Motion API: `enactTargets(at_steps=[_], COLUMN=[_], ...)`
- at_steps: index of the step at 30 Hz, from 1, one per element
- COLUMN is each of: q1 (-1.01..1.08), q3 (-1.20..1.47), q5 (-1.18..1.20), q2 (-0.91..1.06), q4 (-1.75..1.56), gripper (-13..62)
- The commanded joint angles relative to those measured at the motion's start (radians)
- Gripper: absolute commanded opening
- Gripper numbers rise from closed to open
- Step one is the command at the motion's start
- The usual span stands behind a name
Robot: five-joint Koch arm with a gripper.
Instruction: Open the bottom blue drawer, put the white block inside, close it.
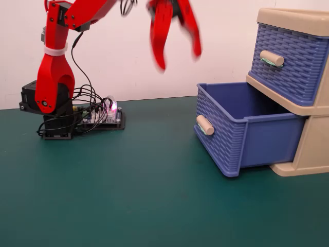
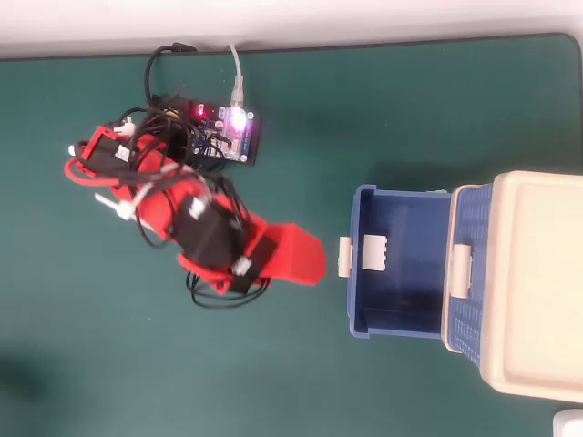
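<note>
1. Worktop (image 1: 128, 206) nearest the fixed view is bare green.
2. Gripper (image 1: 180, 54) hangs high at about 9 o'clock from the drawer (image 1: 241, 149), jaws spread and empty.
3. The drawer is pulled out; in the overhead view the block (image 2: 374, 251) lies inside, just behind the front wall near the handle (image 2: 345, 257).
4. Risk: a push off the handle's centre could skew the drawer and jam it, or shove the whole unit (image 1: 308, 149) toward 3 o'clock.
</note>
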Motion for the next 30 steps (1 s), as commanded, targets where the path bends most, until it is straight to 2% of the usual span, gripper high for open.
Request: enactTargets(at_steps=[1, 5, 12, 23, 30], q1=[0.023, 0.026, -0.064, -0.179, -0.258], q3=[0.072, 0.192, 0.117, -0.388, -0.552], q5=[-0.089, -0.081, 0.012, 0.021, 0.023], q2=[0.055, -0.003, -0.241, -0.540, -0.699], q4=[0.048, -0.054, -0.290, -0.437, -0.638], gripper=[34.0, 33.9, 34.1, 34.4, 34.5])
